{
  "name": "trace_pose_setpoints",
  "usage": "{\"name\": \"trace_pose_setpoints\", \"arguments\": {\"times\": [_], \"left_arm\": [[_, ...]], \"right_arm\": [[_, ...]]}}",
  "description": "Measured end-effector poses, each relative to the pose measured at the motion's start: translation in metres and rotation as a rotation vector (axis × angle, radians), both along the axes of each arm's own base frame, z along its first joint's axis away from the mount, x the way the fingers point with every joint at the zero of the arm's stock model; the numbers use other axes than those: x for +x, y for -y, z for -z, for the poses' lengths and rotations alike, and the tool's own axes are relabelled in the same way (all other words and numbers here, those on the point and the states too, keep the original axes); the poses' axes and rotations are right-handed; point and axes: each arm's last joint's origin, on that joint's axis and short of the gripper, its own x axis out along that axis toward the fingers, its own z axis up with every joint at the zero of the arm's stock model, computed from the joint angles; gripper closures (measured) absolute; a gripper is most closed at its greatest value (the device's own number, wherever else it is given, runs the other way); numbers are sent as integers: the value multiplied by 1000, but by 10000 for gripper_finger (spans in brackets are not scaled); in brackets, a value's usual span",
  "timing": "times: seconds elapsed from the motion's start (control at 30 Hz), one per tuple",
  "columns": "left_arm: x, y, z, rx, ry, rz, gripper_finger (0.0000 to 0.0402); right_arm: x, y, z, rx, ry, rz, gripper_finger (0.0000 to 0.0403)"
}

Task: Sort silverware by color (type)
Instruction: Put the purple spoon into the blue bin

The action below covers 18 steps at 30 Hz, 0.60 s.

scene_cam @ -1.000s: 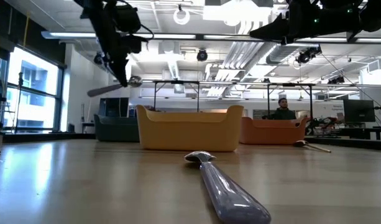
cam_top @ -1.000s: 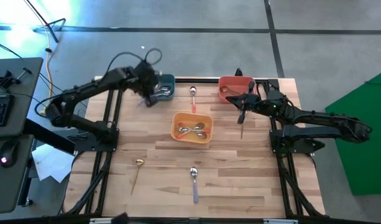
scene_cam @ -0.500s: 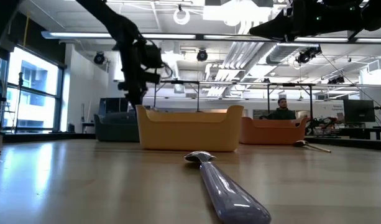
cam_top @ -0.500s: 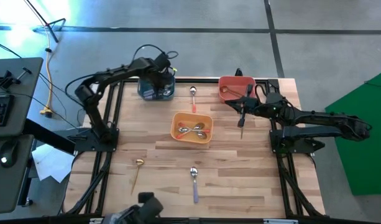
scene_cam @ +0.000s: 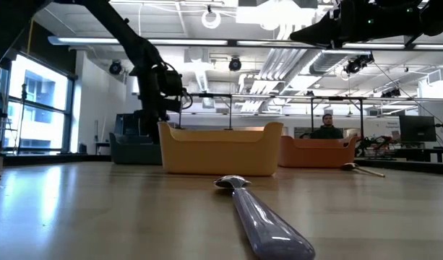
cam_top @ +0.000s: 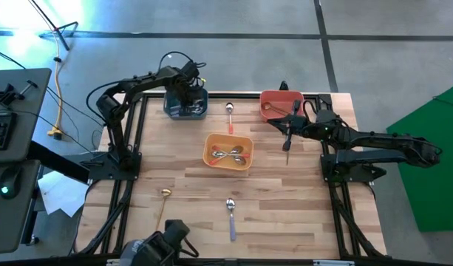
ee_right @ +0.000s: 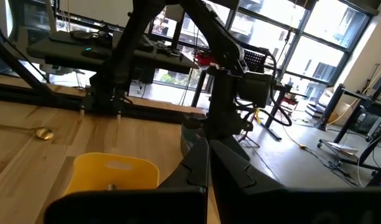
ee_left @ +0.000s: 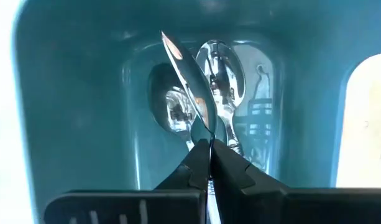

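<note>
Four spoons [cam_top: 230, 207] lie outside bins.

Probably lab: robot rigs [scene_cam: 337, 119], monitors [scene_cam: 416, 130]

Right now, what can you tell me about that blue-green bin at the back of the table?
The teal bin is a small square tub with rounded corners, plastic by its look, standing upright at the table's far left edge. Shiny silver spoons lie inside. The left gripper hangs over it, shut on a spoon reaching into the bin.
</note>
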Motion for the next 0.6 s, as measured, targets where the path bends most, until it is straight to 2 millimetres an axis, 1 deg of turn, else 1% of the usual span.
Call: {"name": "trace_pose_setpoints", "arguments": {"times": [0.2,0.47,0.6], "left_arm": [[-1,-7,12,-20,-7,-3,401],[0,-8,16,-25,13,13,401],[-2,-9,16,-57,43,-19,389]], "right_arm": [[0,0,2,7,-23,0,403],[0,0,2,12,-23,0,403],[0,0,6,21,-53,0,403]]}}
